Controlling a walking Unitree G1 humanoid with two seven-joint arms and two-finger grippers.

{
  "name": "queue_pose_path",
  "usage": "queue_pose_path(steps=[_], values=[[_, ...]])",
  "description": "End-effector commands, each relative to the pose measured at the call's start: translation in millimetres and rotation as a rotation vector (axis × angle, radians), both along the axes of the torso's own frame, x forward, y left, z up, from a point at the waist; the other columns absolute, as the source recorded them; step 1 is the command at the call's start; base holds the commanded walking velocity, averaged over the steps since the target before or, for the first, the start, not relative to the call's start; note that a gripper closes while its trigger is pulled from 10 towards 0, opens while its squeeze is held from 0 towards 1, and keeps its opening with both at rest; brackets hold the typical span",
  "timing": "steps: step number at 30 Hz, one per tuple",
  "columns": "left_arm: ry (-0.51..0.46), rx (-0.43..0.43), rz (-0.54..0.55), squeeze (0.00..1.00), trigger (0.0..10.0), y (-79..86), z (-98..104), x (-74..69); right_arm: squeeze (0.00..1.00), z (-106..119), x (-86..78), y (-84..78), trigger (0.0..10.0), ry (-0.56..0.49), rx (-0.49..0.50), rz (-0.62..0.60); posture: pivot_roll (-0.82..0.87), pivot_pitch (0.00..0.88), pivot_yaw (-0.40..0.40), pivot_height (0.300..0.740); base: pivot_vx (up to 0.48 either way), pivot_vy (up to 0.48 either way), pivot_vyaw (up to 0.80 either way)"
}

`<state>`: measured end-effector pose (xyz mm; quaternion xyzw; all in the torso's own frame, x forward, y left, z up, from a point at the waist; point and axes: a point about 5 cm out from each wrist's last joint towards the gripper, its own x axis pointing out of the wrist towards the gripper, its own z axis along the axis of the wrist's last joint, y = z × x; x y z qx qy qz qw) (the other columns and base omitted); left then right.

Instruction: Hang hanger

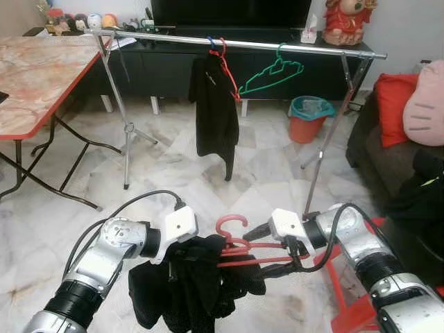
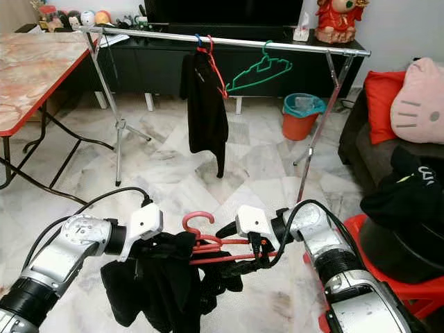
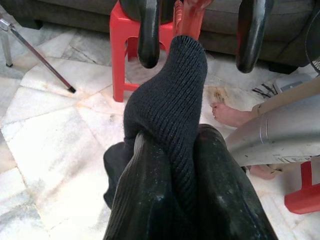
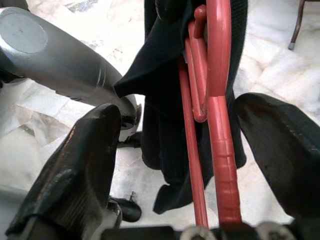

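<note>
A red hanger (image 1: 239, 244) with a black garment (image 1: 187, 284) draped on it hangs in the air between my two grippers, low in front of me. My right gripper (image 4: 182, 110) stands open around the hanger's red bars (image 4: 220, 125), which run between its fingers close to one pad. My left gripper (image 3: 197, 65) is open too, with the knit black cloth (image 3: 175, 100) bunched up between its fingers. Across the room stands the metal clothes rack (image 1: 243, 43). It carries a black shirt (image 1: 214, 104) on a blue hanger, an empty red hanger and an empty green hanger (image 1: 274, 73).
A red-edged marble-top table (image 1: 41, 83) stands on the left. An orange bin (image 1: 309, 118) sits behind the rack. On the right are a dark sofa with cushions (image 1: 395, 97) and a red stool (image 1: 354, 305). A person's bare foot (image 3: 230, 114) rests on the floor near the stool.
</note>
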<state>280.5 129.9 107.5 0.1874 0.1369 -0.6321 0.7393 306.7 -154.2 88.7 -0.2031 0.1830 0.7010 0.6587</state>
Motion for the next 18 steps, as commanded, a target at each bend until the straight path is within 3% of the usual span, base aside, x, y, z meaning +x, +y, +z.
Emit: queue_pose_path(steps=[1, 3, 4, 6, 7, 8, 18], values=[[-0.033, -0.004, -0.008, 0.0, 10.0, 0.0, 6.5, 2.9, 0.0, 4.0, 4.0, 1.7, 0.0, -0.021, 0.0, -0.006, 0.02, 0.0, -0.027, 0.74, 0.0, 0.0, 0.0], [-0.034, -0.001, -0.008, 0.0, 10.0, 0.0, 6.2, 2.7, 0.0, 3.5, 3.7, 1.9, 0.0, -0.021, 0.0, -0.003, 0.02, 0.0, -0.03, 0.74, 0.0, 0.0, 0.0], [-0.035, -0.002, -0.007, 0.0, 10.0, 0.0, 6.1, 2.5, 0.0, 2.9, 3.5, 2.7, 2.5, -0.022, 0.002, -0.003, 0.02, 0.0, -0.03, 0.74, 0.0, 0.0, 0.0], [-0.036, -0.002, -0.007, 0.0, 10.0, 0.0, 6.0, 2.6, 0.0, 2.8, 3.8, 3.6, 3.1, -0.026, 0.005, -0.006, 0.02, 0.0, -0.03, 0.74, 0.0, 0.0, 0.0], [-0.037, -0.001, -0.007, 0.0, 10.0, 0.1, 6.0, 2.6, 0.0, 2.7, 4.5, 4.3, 8.7, -0.033, 0.006, -0.014, 0.02, 0.0, -0.03, 0.74, 0.0, 0.0, 0.0], [-0.038, -0.003, -0.005, 0.0, 10.0, -0.2, 6.1, 2.8, 0.0, 2.6, 4.4, 4.5, 10.0, -0.033, 0.007, -0.014, 0.02, 0.0, -0.032, 0.74, 0.0, 0.0, 0.0], [-0.035, -0.006, -0.005, 0.0, 10.0, -0.9, 6.2, 2.8, 0.0, 2.8, 7.5, 7.3, 10.0, -0.047, 0.025, -0.048, 0.02, 0.0, -0.037, 0.74, 0.0, 0.0, 0.0]])
